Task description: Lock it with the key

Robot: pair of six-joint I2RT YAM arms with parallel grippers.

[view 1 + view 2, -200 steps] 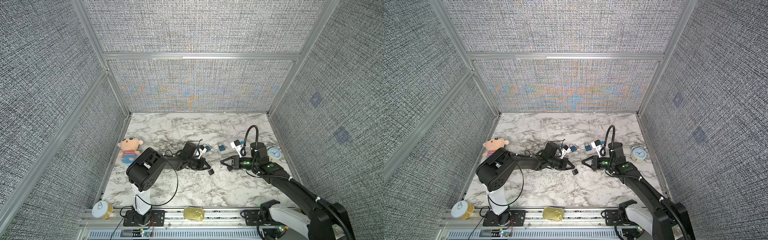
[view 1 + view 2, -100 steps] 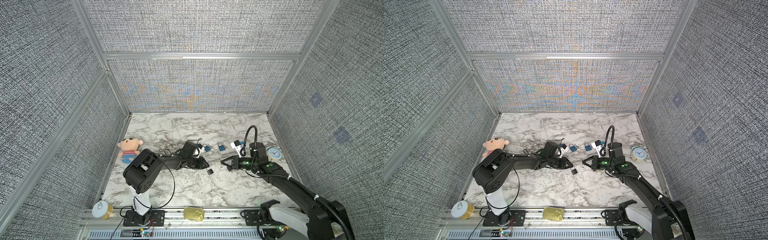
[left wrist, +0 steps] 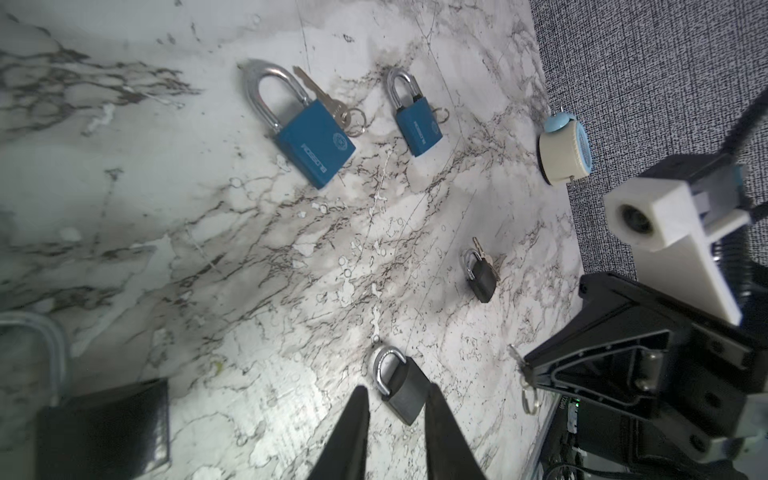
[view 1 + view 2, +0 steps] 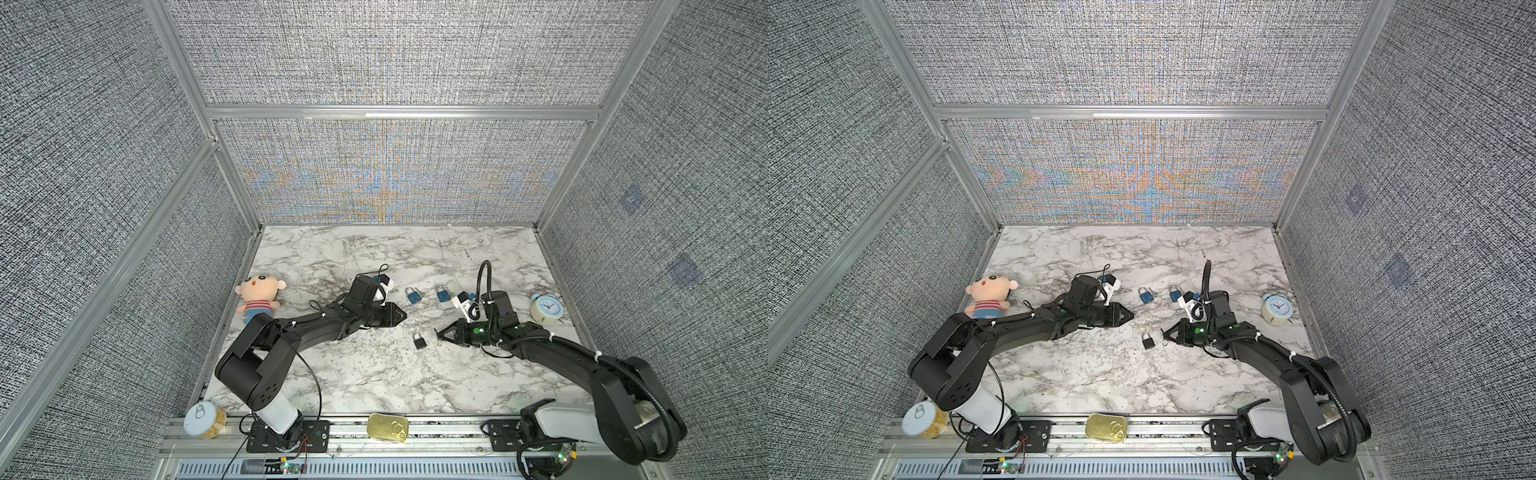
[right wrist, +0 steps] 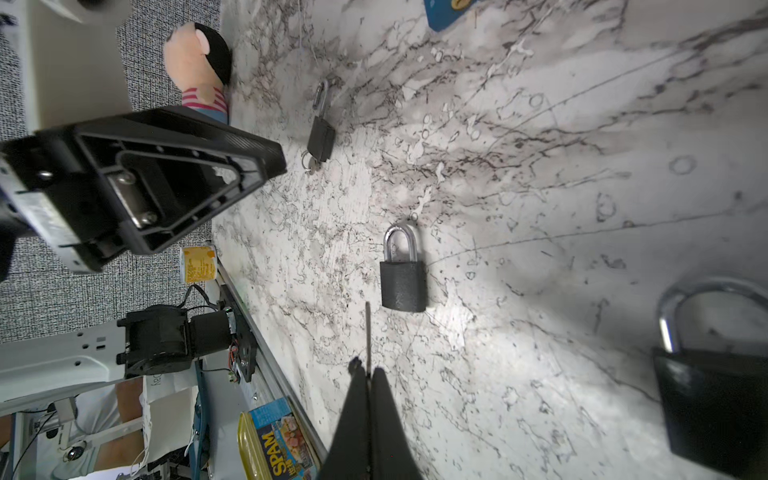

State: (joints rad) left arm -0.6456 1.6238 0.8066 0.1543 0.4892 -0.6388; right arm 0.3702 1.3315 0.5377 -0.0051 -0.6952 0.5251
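Misalignment looked the main risk: the key (image 5: 368,332) stood out thin and bare from the right gripper (image 5: 368,376), whose jaws were pressed together on it, and the black padlock (image 5: 403,276) lay loose and flat on the marble table (image 4: 374,374), held by nothing. As I judged it, a push from the key tip against an unbraced body would simply slide or spin the lock away — and a key pinched by so little could twist in the grip or slip out. The lock's bottom end faced the key in the right wrist view, a short gap between them, but the slot itself could not be seen. The left gripper (image 3: 395,388) hovered just short of the padlock, jaws parted by a narrow gap and empty; in both top views its tip stood near the lock but apart from it. Closing there off-centre could knock the lock askew. The shackle (image 5: 388,245) appeared seated in the body, though that was hard to confirm.
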